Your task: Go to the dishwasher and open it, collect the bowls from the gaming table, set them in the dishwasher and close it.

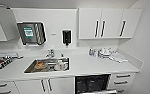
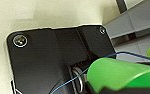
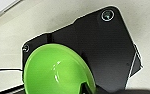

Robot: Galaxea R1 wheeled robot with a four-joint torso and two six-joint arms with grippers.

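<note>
i face a white kitchen desk (image 1: 91, 65) with a steel sink (image 1: 47, 65) set into it, dishes lying in the basin. below the desk, right of the sink, the dishwasher (image 1: 91, 83) stands open, its dark inside showing, the door dropped at the frame's lower edge. white cupboards (image 1: 108, 23) hang above, with a dark dispenser (image 1: 66, 37) on the wall. in my right wrist view the bright green bowl (image 3: 58, 71) sits large and close against my wrist plate, its hollow facing the camera; i cannot tell whether my right pincer grips it. in my left wrist view the green bowl's outside (image 2: 121, 75) shows near a thin blue cable (image 2: 73, 77); my left pincer's state i cannot tell either.
</note>
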